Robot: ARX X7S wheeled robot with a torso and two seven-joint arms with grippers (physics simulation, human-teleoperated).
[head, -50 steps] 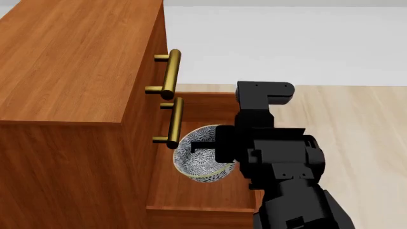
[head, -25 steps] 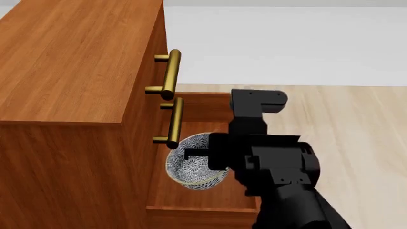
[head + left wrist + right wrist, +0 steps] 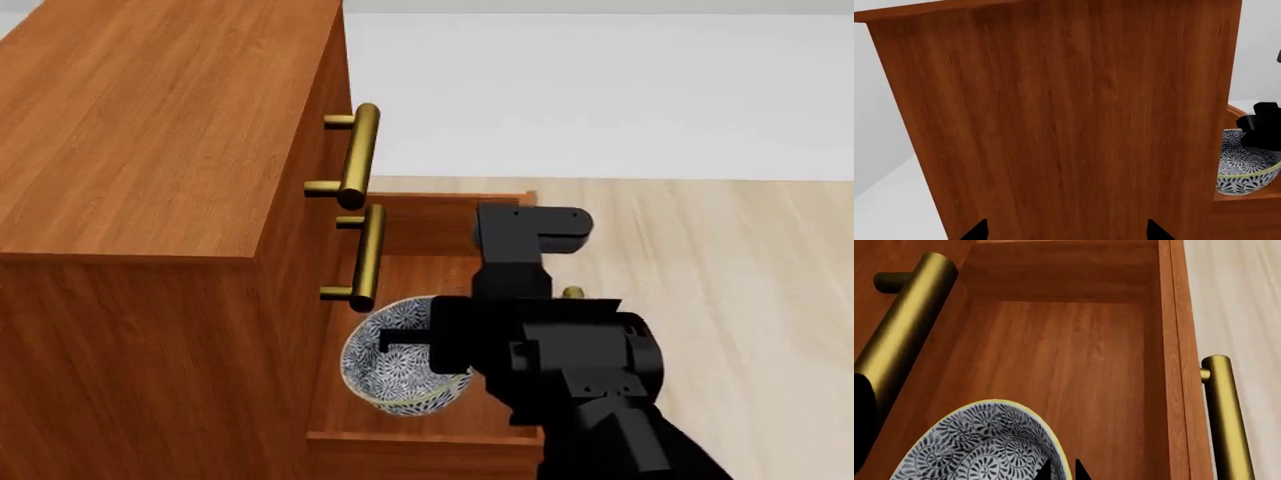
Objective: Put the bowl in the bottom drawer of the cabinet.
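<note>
Now the right claw (image 3: 400,338) is clenched on the rim of the bowl (image 3: 390,368), holding it inside the pulled-out bottom drawer (image 3: 414,270) in the lower middle of the head frame, just below the middle drawer's handle (image 3: 364,256). Whether the bowl touches the drawer floor cannot be told. The cabinet (image 3: 160,150) fills the left of that frame. The left claw (image 3: 1064,235) shows only two dark fingertips at the lower edge of its view, set apart and grasping nothing, facing the cabinet's side panel.
</note>
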